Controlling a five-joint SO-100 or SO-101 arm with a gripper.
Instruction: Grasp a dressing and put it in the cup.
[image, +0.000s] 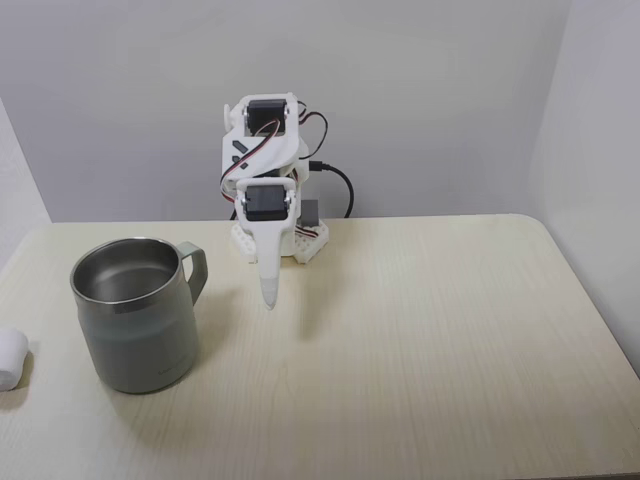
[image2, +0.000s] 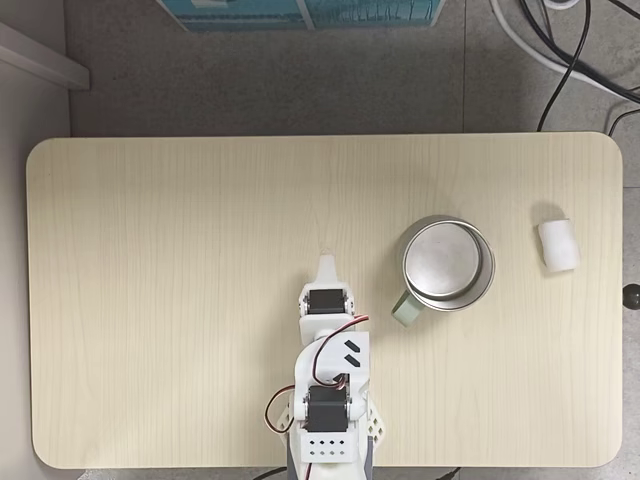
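Observation:
The dressing (image: 10, 356) is a small white roll lying at the far left table edge in a fixed view, left of the cup (image: 140, 345). From above, the dressing (image2: 558, 244) lies right of the cup (image2: 447, 262), a short gap between them. The cup is a grey-green steel mug, upright and empty, its handle (image2: 405, 308) turned toward the arm. My gripper (image: 268, 296) hangs tip-down near the arm's base, right of the handle, fingers together and holding nothing. From above, the gripper (image2: 326, 266) sits left of the cup, far from the dressing.
The pale wood table (image2: 180, 260) is wide and bare on the side away from the cup. The arm's white base (image: 280, 240) stands at the back edge with cables behind it. Grey walls close in the back and sides.

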